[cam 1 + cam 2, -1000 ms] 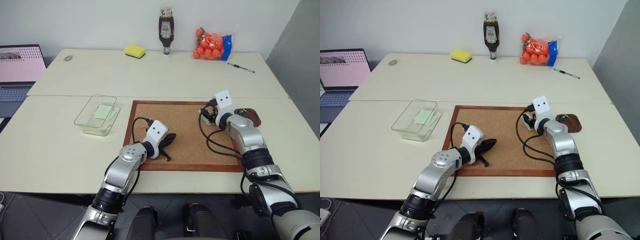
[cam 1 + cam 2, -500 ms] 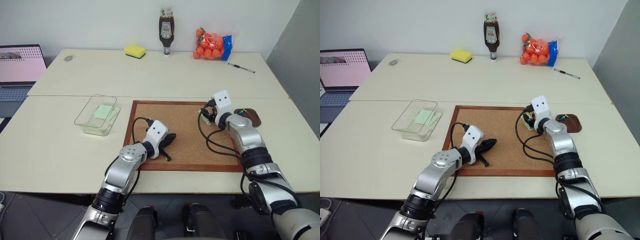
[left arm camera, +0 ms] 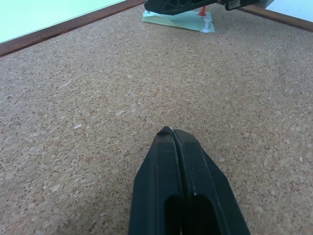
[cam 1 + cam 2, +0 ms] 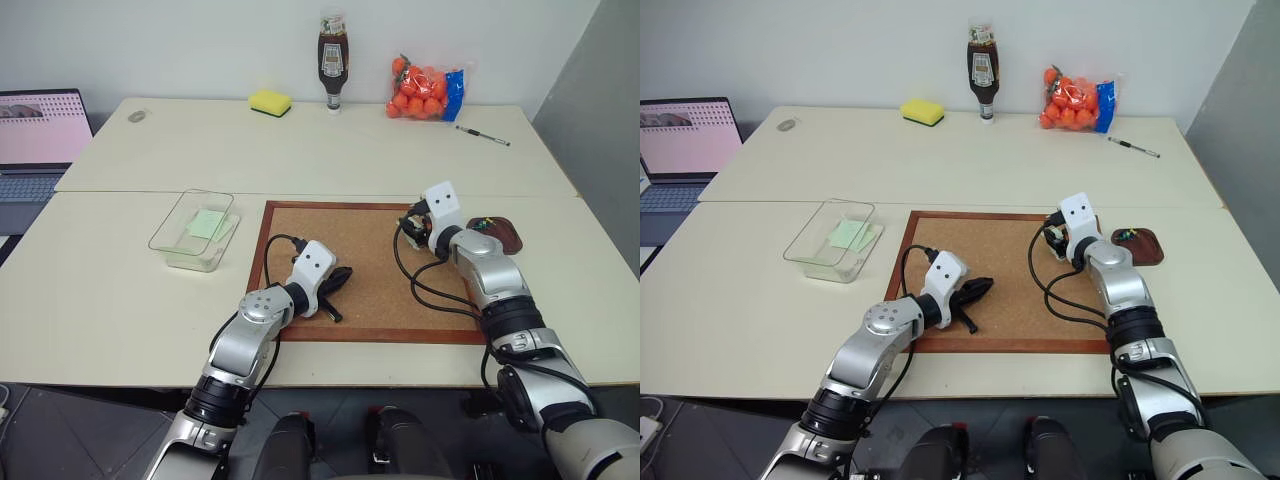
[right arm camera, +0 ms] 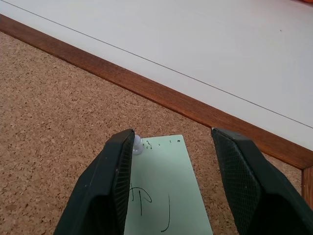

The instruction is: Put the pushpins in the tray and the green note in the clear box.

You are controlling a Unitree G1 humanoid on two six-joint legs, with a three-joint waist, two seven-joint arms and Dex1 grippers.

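A pale green note (image 5: 164, 196) with pen marks lies on the cork board (image 4: 370, 270) near its far right corner. A whitish pushpin (image 5: 137, 145) stands at the note's corner, right beside one finger (image 5: 110, 181). My right gripper (image 5: 172, 134) is open, its fingers straddling the note's far end. The left wrist view shows this note (image 3: 178, 19) with a white pin (image 3: 209, 24) and a red one (image 3: 201, 10). The brown tray (image 4: 503, 238) to the right of the board holds small pins (image 4: 485, 221). The clear box (image 4: 172, 240) on the left holds another green note (image 4: 205, 222). My left gripper (image 4: 340, 280) rests shut on the cork.
A laptop (image 4: 35, 140) sits at the far left. Along the back of the table are a yellow sponge (image 4: 270, 102), a sauce bottle (image 4: 332, 60), a bag of oranges (image 4: 425, 88) and a pen (image 4: 483, 135).
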